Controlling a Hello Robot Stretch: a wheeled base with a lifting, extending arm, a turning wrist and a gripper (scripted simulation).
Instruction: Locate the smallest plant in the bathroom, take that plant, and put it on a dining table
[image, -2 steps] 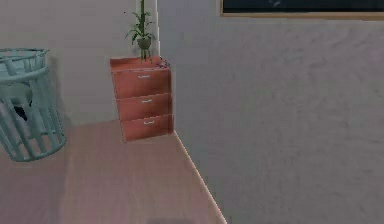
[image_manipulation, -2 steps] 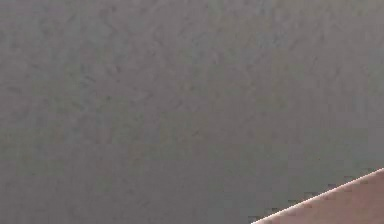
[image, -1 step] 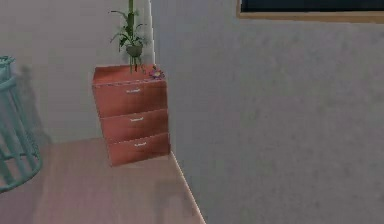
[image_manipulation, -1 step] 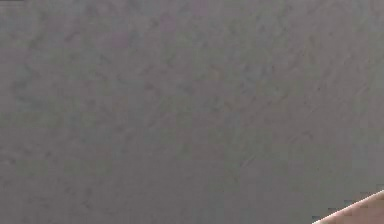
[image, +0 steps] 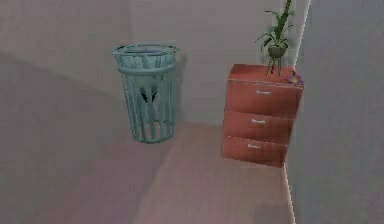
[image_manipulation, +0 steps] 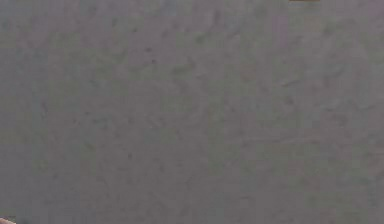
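One plant (image: 277, 40) atop red drawer chest (image: 262, 115), near basket (image: 147, 92).

Fwd cam sits fairly high, tilted down a bit, looking into a room corner. The pinkish floor (image: 200, 190) runs away from it, w/ a teal wire basket (image: 147, 92) mid-left and a red-brown drawer unit (image: 262, 115) w/ a potted plant (image: 277, 38) on top at the right. Both are a fair way off, nothing close up. A grey wall (image: 345, 120) runs along the fwd view's right edge. Arm side cam faces out sideways, square onto a grey speckled wall (image_manipulation: 190, 110), v. near it. Overlap betw the two: prob that same wall, can't tell for sure.
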